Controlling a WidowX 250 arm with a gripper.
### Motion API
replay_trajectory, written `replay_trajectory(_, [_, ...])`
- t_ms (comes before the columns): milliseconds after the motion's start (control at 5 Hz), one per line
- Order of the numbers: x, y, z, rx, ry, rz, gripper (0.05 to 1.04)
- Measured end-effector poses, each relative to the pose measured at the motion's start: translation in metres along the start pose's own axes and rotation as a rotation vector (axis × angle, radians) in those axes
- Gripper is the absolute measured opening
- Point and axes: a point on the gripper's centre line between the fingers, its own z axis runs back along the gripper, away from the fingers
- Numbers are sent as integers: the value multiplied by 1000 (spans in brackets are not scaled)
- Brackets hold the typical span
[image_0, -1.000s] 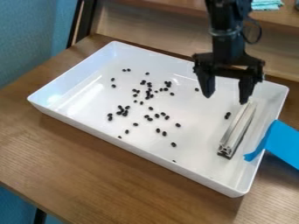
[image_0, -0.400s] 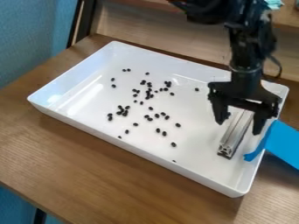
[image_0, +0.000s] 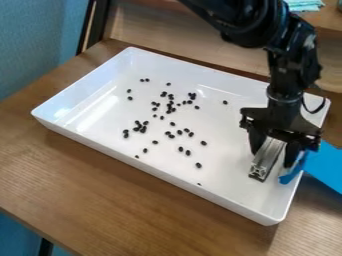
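Gripper (image_0: 272, 159) fingers are spread, straddling that slotted aluminum extrusion (image_0: 261, 169) on the white tray's (image_0: 167, 178) right side. Can't really make out the bar's far end, it's hidden behind the gripper.

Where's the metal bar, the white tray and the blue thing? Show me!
Metal bar (image_0: 268, 154): camera view, middle of its top.
White tray (image_0: 230, 155): camera view, bare floor.
Blue thing (image_0: 324, 165): camera view, its middle.

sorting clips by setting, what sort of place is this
Probably a robotics lab or test bench: a black robot gripper straddles a metal bar in a white tray scattered with small black beans, on a wooden table.
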Motion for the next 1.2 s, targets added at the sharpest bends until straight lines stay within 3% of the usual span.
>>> replay_trajectory(200, [1, 9, -6, 12, 8, -5, 405])
replay_trajectory(800, [11, 73, -9, 24, 24, 34, 397])
replay_trajectory(1200, [-8, 133, -3, 37, 43, 40, 397])
